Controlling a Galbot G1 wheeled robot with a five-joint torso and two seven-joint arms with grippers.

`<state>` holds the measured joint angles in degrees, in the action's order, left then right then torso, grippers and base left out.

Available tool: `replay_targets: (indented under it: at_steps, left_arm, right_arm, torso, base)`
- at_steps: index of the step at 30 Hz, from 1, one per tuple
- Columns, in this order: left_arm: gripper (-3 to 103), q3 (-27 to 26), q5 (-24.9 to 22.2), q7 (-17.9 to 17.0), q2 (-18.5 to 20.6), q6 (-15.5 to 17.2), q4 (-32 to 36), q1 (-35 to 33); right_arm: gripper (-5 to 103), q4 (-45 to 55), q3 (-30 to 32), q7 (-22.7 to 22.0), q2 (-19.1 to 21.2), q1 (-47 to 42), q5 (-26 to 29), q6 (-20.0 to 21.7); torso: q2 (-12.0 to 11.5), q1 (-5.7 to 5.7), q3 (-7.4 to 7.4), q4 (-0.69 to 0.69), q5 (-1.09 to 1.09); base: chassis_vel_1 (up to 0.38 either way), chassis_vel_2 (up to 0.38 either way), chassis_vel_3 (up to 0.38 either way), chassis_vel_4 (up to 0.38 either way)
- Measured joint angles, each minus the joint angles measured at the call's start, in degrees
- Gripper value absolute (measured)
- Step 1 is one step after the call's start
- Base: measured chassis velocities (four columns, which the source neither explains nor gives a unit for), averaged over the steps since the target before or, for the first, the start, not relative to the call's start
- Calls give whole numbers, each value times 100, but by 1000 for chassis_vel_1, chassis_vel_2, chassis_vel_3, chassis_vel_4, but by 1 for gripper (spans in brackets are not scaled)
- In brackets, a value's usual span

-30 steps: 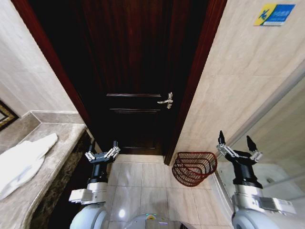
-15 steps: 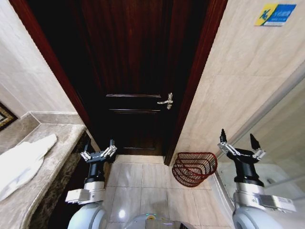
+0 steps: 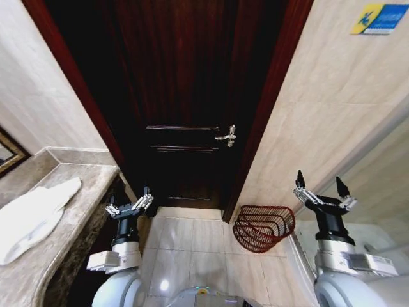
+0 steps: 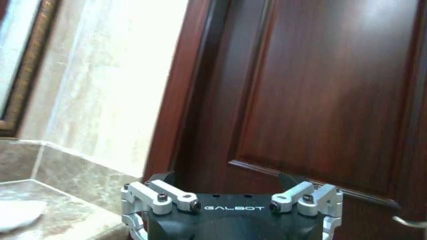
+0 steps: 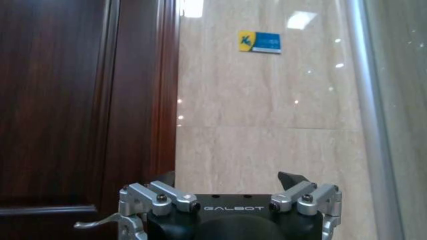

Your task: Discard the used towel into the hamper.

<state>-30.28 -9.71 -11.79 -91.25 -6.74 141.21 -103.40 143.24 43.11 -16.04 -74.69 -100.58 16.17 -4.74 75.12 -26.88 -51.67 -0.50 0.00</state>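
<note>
Dark reddish-brown wire is what I pick out first: the hamper [image 3: 263, 228] sits on the tiled floor [image 3: 192, 246] at the foot of the beige wall [image 3: 319, 128], just right of the door frame [image 3: 265, 121] and tipped so its open mouth faces toward me. It holds nothing that I can see. On my left the white towel [image 3: 33, 216] lies crumpled on the marble tabletop [image 3: 77, 211], well apart from the hamper, with the whole width of the floor between them. My left claw [image 3: 129, 204] is raised beside the end of that tabletop, fingers spread and holding nothing, pointing toward the dark wooden door [image 3: 185, 96]; from the left wrist camera I see the same claw [image 4: 232, 202] aimed at the door panel, with the tabletop edge [image 4: 60, 220] and a sliver of white towel [image 4: 17, 214] low at one side, and a framed mirror [image 4: 27, 65] on the wall above. My right claw [image 3: 322, 193] is up near the right wall, to the right of the hamper and higher in the head view, also spread wide with nothing between the fingers. From the right wrist camera that claw [image 5: 230, 200] faces the wall tiles, with a small blue and yellow sign [image 5: 259, 42] high up and the silver door handle [image 5: 100, 223] close by.
</note>
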Motion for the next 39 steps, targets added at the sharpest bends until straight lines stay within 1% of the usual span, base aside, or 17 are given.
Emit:
replay_targets:
  at_steps: [5, 10, 16, 19, 21, 23, 28, 31, 34, 36, 39]
  left_arm:
    - [100, -1, -19, -48, 36, 43, 29, -10]
    - [100, -60, -19, -79, 83, 60, 137, -91]
    - [100, -197, -18, -133, 131, 63, 202, -166]
    - [100, -299, -18, -146, 167, 63, 203, -206]
    - [100, -318, -19, -148, 169, 63, 203, -221]
    - [100, -326, -22, -158, 168, 64, 203, -230]
    - [100, -322, -25, -158, 164, 62, 203, -214]
    - [100, -321, -46, -158, 199, 60, 203, -187]
    - [100, -321, -96, -159, 262, 60, 206, -146]
    - [100, -321, -121, -167, 280, 60, 205, -131]
    - [100, -321, -140, -186, 256, 68, 204, -123]
  right_arm:
    - [100, 0, -22, -35, 86, 39, 68, 38]
    - [100, 0, -32, 211, 108, 192, 258, -41]
    - [100, 0, -51, 264, 37, 344, 330, 79]
    - [100, 0, -51, 382, 49, 386, 291, 195]
    - [100, 0, -55, 419, 61, 386, 350, 264]
    - [100, 0, -91, 431, 79, 404, 553, 313]
    - [100, 0, -98, 605, 119, 364, 653, 304]
    - [100, 0, -82, 622, 108, 349, 751, 370]
    - [100, 0, -100, 655, 77, 301, 778, 291]
    - [100, 0, -163, 658, 52, 268, 715, 280]
    - [100, 0, -344, 571, 60, 266, 850, 373]
  torso:
    - [0, 0, 0, 0, -1]
    - [-1, 0, -1, 0, -1]
    - [-2, 0, 0, 1, 0]
    - [-1, 0, 0, 0, -1]
    - [-1, 0, 0, 1, -1]
    - [-1, 0, 0, 1, -1]
    - [-1, 0, 0, 1, 0]
    - [-1, 0, 0, 0, 0]
    - [-1, 0, 0, -1, 0]
    - [-1, 0, 0, -1, 0]
    - [-1, 0, 0, -1, 0]
  base:
    - [66, 75, 77, 68]
    - [93, 91, 108, 85]
    - [99, 108, 115, 95]
    - [92, 89, 84, 82]
    - [90, 80, 87, 94]
    - [89, 91, 71, 80]
    - [64, 76, 74, 67]
    - [60, 45, 49, 61]
    - [49, 44, 61, 47]
    - [32, 54, 63, 50]
    - [42, 36, 62, 41]
